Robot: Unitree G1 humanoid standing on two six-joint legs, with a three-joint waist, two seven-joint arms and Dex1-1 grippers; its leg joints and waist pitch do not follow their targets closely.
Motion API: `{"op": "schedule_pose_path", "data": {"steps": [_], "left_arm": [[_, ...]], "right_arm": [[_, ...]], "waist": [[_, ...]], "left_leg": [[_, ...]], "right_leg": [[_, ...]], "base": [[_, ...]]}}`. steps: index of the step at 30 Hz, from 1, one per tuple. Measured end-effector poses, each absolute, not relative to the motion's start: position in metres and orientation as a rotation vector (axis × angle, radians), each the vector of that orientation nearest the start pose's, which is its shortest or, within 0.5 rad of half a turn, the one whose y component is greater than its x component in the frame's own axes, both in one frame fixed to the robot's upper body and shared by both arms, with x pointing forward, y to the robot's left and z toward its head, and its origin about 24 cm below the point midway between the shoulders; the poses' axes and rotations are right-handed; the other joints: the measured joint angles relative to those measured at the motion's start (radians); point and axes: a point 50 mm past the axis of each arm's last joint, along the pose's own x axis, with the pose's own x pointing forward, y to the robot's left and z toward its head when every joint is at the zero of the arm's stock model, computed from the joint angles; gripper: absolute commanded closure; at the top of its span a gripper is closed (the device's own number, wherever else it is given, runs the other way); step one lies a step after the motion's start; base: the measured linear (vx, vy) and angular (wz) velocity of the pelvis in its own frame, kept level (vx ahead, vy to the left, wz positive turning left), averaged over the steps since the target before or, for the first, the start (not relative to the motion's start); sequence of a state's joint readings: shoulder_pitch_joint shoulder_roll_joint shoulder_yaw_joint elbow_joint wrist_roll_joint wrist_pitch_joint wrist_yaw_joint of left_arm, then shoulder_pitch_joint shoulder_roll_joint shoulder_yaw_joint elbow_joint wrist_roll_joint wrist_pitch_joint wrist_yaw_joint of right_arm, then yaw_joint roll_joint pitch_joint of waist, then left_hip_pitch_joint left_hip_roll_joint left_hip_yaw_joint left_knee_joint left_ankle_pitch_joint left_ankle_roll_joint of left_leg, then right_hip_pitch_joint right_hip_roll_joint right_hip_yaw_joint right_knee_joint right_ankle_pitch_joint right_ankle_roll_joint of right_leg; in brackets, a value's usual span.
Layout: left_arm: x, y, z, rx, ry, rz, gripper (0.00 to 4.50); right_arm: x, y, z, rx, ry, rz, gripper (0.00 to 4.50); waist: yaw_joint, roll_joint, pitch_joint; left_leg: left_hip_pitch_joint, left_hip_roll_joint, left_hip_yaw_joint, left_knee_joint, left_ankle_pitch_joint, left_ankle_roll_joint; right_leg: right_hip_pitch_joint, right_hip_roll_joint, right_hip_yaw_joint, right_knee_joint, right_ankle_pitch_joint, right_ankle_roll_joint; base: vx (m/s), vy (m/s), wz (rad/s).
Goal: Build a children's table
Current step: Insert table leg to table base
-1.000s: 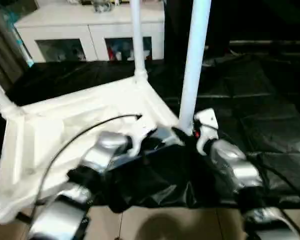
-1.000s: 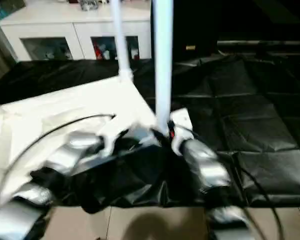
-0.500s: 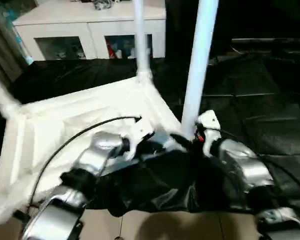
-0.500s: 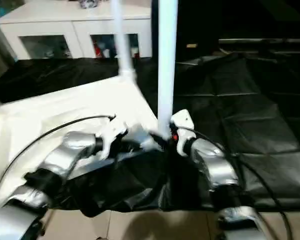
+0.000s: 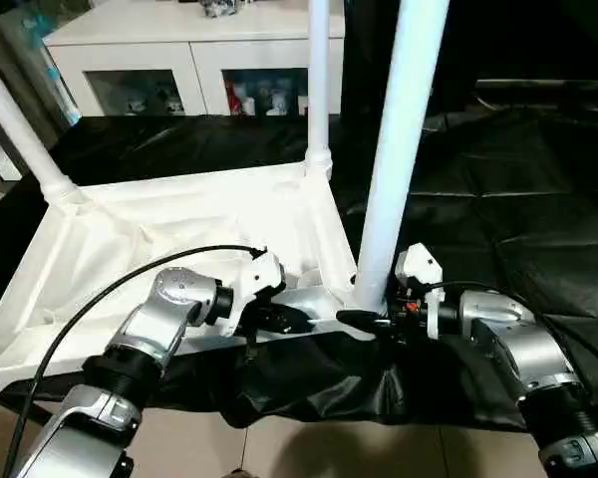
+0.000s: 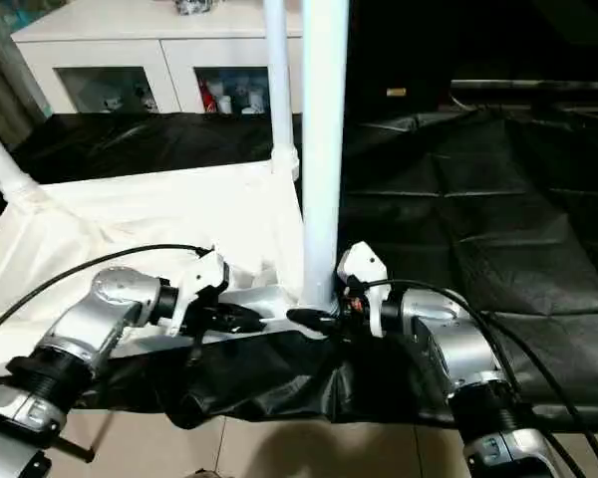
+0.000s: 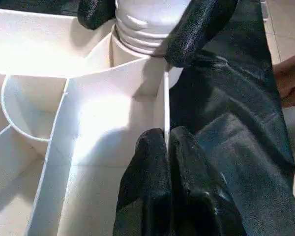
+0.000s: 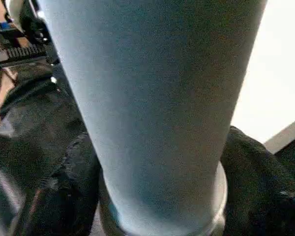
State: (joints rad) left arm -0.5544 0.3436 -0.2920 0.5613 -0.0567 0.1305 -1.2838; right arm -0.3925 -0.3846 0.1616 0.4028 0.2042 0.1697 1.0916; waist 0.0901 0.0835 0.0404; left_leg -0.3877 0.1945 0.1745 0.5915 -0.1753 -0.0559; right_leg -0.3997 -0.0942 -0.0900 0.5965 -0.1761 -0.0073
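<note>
The white tabletop (image 5: 179, 229) lies upside down on black sheeting, ribbed underside up. Two legs (image 5: 317, 80) (image 5: 20, 129) stand upright in its far corners. A third leg (image 5: 399, 149) stands in the near right corner socket. My right gripper (image 5: 364, 317) is shut on this leg's ribbed base, with a black finger (image 8: 59, 196) on each side. My left gripper (image 7: 165, 137) is shut on the thin near rim (image 7: 165, 98) of the tabletop, just beside that socket. In the left wrist view the right gripper's fingers (image 7: 196, 29) hug the leg's base.
A white cabinet (image 5: 179, 50) with glass fronts stands behind the work. Black sheeting (image 5: 518, 199) covers the surface to the right. Tiled floor (image 5: 279, 448) shows below the near edge. A person's hand (image 7: 291, 83) is at the edge of the left wrist view.
The whole picture has shifted and more of the far left leg has come into view, so the camera moved. Both grippers stay at the near corner with the same holds.
</note>
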Motion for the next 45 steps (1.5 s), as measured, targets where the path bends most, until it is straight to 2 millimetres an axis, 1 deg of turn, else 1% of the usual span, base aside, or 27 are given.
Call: {"op": "schedule_pose_path", "data": {"steps": [3, 5, 7, 9, 11, 12, 14, 17, 20, 23, 24, 25, 28, 29, 31, 33, 34, 35, 37, 39, 41, 45], "left_arm": [[0.304, 0.123, 0.046, 0.269, 0.449, -1.439, 4.5], [0.304, 0.123, 0.046, 0.268, 0.451, -1.442, 4.5], [0.304, 0.122, 0.046, 0.267, 0.451, -1.442, 4.5], [0.306, 0.12, 0.045, 0.28, 0.445, -1.403, 4.5], [0.316, 0.114, 0.045, 0.301, 0.435, -1.307, 4.5], [0.319, 0.111, 0.046, 0.31, 0.429, -1.28, 4.5], [0.325, 0.102, 0.044, 0.302, 0.417, -1.209, 4.5], [0.33, 0.084, 0.042, 0.277, 0.399, -1.145, 4.5], [0.334, 0.075, 0.042, 0.265, 0.396, -1.104, 4.5], [0.335, 0.07, 0.041, 0.258, 0.398, -1.084, 4.5], [0.335, 0.07, 0.041, 0.257, 0.398, -1.085, 4.5], [0.335, 0.07, 0.041, 0.257, 0.397, -1.085, 4.5], [0.334, 0.07, 0.041, 0.256, 0.4, -1.1, 4.5], [0.334, 0.071, 0.041, 0.256, 0.399, -1.108, 4.5], [0.333, 0.073, 0.041, 0.257, 0.395, -1.124, 4.5], [0.328, 0.078, 0.041, 0.25, 0.388, -1.174, 4.5], [0.327, 0.082, 0.042, 0.256, 0.387, -1.196, 4.5], [0.324, 0.087, 0.042, 0.261, 0.385, -1.234, 4.5], [0.32, 0.092, 0.043, 0.271, 0.387, -1.289, 4.5], [0.318, 0.099, 0.044, 0.283, 0.398, -1.317, 4.5], [0.317, 0.104, 0.044, 0.288, 0.407, -1.342, 4.5], [0.313, 0.111, 0.045, 0.288, 0.421, -1.388, 4.5]], "right_arm": [[0.293, -0.153, 0.045, -0.093, 0.331, 1.167, 1.53], [0.292, -0.153, 0.046, -0.088, 0.329, 1.166, 1.69], [0.291, -0.151, 0.045, -0.084, 0.325, 1.155, 1.75], [0.295, -0.147, 0.041, -0.071, 0.316, 1.082, 1.76], [0.307, -0.142, 0.036, -0.05, 0.292, 0.911, 1.76], [0.311, -0.141, 0.036, -0.048, 0.288, 0.856, 1.76], [0.321, -0.139, 0.035, -0.025, 0.278, 0.713, 1.76], [0.33, -0.135, 0.033, 0.015, 0.266, 0.541, 1.76], [0.336, -0.13, 0.032, 0.031, 0.271, 0.449, 1.76], [0.339, -0.124, 0.031, 0.02, 0.261, 0.416, 1.76], [0.339, -0.124, 0.031, 0.022, 0.258, 0.419, 1.76], [0.339, -0.124, 0.031, 0.024, 0.256, 0.423, 1.07], [0.338, -0.125, 0.032, 0.051, 0.249, 0.458, 1.07], [0.337, -0.127, 0.032, 0.053, 0.247, 0.477, 0.79], [0.336, -0.13, 0.033, 0.053, 0.239, 0.509, 0.79], [0.331, -0.135, 0.034, 0.037, 0.232, 0.607, 0.79], [0.329, -0.14, 0.035, 0.018, 0.232, 0.65, 0.79], [0.323, -0.147, 0.035, -0.02, 0.239, 0.731, 0.79], [0.317, -0.153, 0.034, -0.046, 0.264, 0.809, 0.79], [0.311, -0.156, 0.034, -0.059, 0.271, 0.875, 0.79], [0.308, -0.161, 0.039, -0.101, 0.277, 0.952, 0.79], [0.302, -0.164, 0.043, -0.131, 0.292, 1.059, 0.79]], "waist": [[0.0, 0.0, 0.0], [0.0, 0.0, 0.0], [0.001, 0.0, 0.0], [-0.001, 0.001, 0.0], [-0.007, 0.001, -0.001], [-0.01, 0.001, -0.001], [-0.016, 0.001, -0.001], [-0.028, 0.001, -0.001], [-0.032, 0.002, -0.001], [-0.033, 0.003, -0.002], [-0.033, 0.003, -0.002], [-0.033, 0.003, -0.002], [-0.033, 0.004, -0.003], [-0.032, 0.004, -0.003], [-0.032, 0.005, -0.003], [-0.03, 0.005, -0.003], [-0.028, 0.005, -0.003], [-0.022, 0.006, -0.003], [-0.015, 0.007, -0.002], [-0.01, 0.01, -0.001], [-0.005, 0.011, 0.0], [-0.003, 0.013, 0.0]], "left_leg": [[0.0, 0.0, 0.0, 0.0, 0.0, 0.0], [0.0, 0.0, 0.0, 0.0, 0.0, 0.0], [0.0, 0.0, 0.0, 0.0, 0.0, 0.0], [0.0, 0.0, 0.0, 0.0, 0.0, 0.0], [0.002, 0.0, 0.0, 0.001, 0.0, 0.0], [0.002, 0.0, 0.0, 0.001, 0.0, 0.0], [0.003, -0.001, 0.0, 0.0, 0.0, 0.0], [0.003, -0.001, -0.001, 0.0, 0.0, 0.0], [0.004, -0.002, -0.002, 0.0, 0.0, 0.0], [0.004, -0.002, -0.002, 0.0, 0.0, 0.0], [0.004, -0.002, -0.002, 0.0, 0.0, 0.0], [0.003, -0.002, -0.002, 0.0, 0.0, 0.0], [0.003, -0.002, -0.002, 0.0, 0.0, 0.0], [0.003, -0.002, -0.002, 0.0, 0.0, 0.0], [0.003, -0.002, -0.002, 0.0, 0.0, 0.0], [0.001, -0.001, -0.002, -0.001, 0.0, 0.0], [0.001, -0.001, -0.002, -0.001, 0.0, 0.0], [0.0, -0.001, -0.002, -0.001, 0.0, 0.0], [0.0, 0.0, -0.002, -0.001, 0.0, 0.0], [0.0, 0.0, -0.002, 0.0, 0.0, 0.0], [0.0, 0.0, -0.001, 0.0, 0.0, 0.0], [0.0, 0.0, -0.001, 0.0, 0.0, 0.0]], "right_leg": [[0.0, 0.0, 0.0, 0.0, 0.0, 0.0], [0.0, 0.0, 0.0, 0.0, 0.0, 0.0], [0.0, 0.0, 0.0, 0.0, 0.0, 0.0], [0.0, 0.0, 0.0, 0.0, 0.0, 0.0], [0.001, 0.0, 0.0, 0.001, 0.002, -0.002], [0.001, 0.0, 0.0, 0.001, 0.002, -0.003], [0.002, 0.0, 0.0, 0.0, 0.002, -0.003], [0.003, 0.0, 0.001, -0.001, 0.002, -0.002], [0.003, 0.0, 0.001, -0.001, 0.002, -0.002], [0.004, 0.0, 0.0, -0.001, 0.002, -0.002], [0.004, 0.0, 0.0, -0.001, 0.002, -0.002], [0.004, 0.0, 0.0, -0.001, 0.002, -0.002], [0.004, 0.0, 0.0, -0.001, 0.003, -0.002], [0.004, 0.0, 0.0, -0.001, 0.003, -0.003], [0.004, 0.0, 0.0, -0.001, 0.003, -0.003], [0.003, 0.0, -0.001, -0.001, 0.002, -0.002], [0.002, 0.0, -0.001, -0.002, 0.002, -0.001], [0.002, 0.0, -0.002, -0.002, 0.001, -0.001], [0.002, 0.0, -0.002, -0.002, 0.0, -0.001], [0.002, 0.0, -0.002, -0.001, 0.0, -0.001], [0.002, 0.0, -0.001, -0.001, 0.0, -0.001], [0.002, 0.0, -0.001, -0.001, 0.0, -0.001]], "base": [[0.0, 0.0, 0.0], [0.0, 0.0, 0.0], [0.0, 0.0, 0.0], [0.0, 0.0, 0.0], [0.0, 0.0, 0.0], [0.0, 0.0, 0.0], [0.0, 0.0, 0.0], [0.0, 0.0, 0.0], [0.0, 0.0, 0.0], [0.0, 0.0, 0.0], [0.0, 0.0, 0.0], [0.0, 0.0, 0.0], [0.0, 0.0, 0.0], [0.0, 0.0, 0.0], [0.0, 0.0, 0.0], [0.0, 0.0, 0.0], [0.0, 0.0, 0.0], [0.0, 0.0, 0.0], [0.0, 0.0, 0.0], [0.0, 0.0, 0.0], [0.0, 0.0, 0.0], [0.0, 0.0, 0.0]]}}
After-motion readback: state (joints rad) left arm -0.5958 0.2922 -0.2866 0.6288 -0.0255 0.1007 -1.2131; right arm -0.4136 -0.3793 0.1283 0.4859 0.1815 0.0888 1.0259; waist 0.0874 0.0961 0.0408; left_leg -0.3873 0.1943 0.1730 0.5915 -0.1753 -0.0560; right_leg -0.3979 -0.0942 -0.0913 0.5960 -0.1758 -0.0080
